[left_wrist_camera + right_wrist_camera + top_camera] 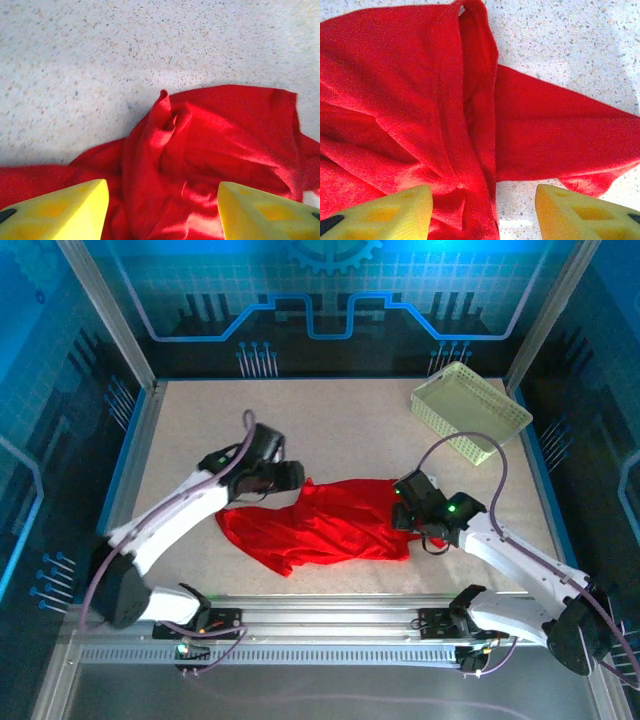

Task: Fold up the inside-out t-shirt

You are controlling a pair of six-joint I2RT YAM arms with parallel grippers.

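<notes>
The left claw (pixel 288 478) hangs with fingers apart and empty over the far edge of the shirt (pixel 330 525), whose crumpled bulk lies under it and spreads to its right and nearer side. The shirt's long axis runs side to side from one claw to the other, so each arm seems about equally near its own end. The right claw (pixel 405 502), also spread and gripping nothing, sits at the right end, with the cloth to its left.

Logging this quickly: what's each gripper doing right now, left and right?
Left gripper: open, holding nothing, over the bright red soft cloth t-shirt.
Right gripper: open, holding nothing, over the same t-shirt.
</notes>
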